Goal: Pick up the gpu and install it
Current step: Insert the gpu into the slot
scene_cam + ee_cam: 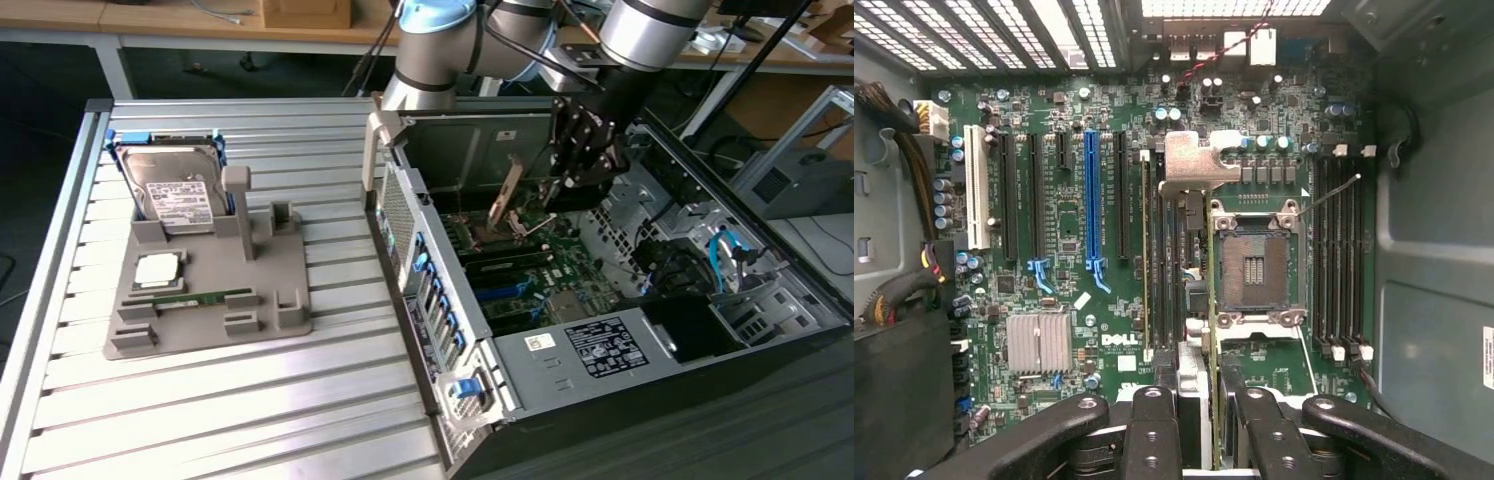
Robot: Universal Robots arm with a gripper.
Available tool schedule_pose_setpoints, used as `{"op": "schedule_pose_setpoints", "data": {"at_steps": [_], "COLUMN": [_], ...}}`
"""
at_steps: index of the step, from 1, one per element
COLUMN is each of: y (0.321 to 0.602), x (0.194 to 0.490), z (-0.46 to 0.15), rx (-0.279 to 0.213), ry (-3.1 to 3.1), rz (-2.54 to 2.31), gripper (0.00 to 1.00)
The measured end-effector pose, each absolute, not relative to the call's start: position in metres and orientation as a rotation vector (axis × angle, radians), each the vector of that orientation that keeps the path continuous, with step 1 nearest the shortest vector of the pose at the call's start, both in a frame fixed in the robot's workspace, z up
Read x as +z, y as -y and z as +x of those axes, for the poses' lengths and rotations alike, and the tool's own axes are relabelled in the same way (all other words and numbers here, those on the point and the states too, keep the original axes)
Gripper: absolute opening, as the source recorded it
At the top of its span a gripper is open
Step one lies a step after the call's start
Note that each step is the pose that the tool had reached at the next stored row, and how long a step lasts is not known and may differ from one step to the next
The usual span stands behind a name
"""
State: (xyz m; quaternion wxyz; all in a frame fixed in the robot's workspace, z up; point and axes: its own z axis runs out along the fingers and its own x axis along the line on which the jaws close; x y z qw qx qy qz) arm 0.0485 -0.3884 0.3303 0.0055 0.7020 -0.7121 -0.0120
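We find the computer case (441, 300) lying open on the counter (240, 410). To the exterior view's left of the case sits the parts holder (287, 322), carrying the hard drive (174, 195) and the memory stick (200, 297). Inside the case, the gpu (509, 195) hangs above the motherboard (574, 272), clamped between the fingers (1153, 440).

A slatted metal table (240, 400) carried a grey holder (274, 300). Just beside the holder, on the exterior view's right, an open computer case (427, 290) rested on the slats.

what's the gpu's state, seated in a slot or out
Looks out: the gpu is gripped in the hand above the motherboard, and the blue slot stands empty.
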Motion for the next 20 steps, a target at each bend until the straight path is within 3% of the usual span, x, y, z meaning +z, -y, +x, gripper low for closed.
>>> {"op": "schedule_pose_setpoints", "data": {"at_steps": [20], "y": [0.3895], "x": [0.3237], "z": [0.0485], "rx": [-0.037], "ry": [2.227], "rz": [2.199], "gripper": [0.27]}}
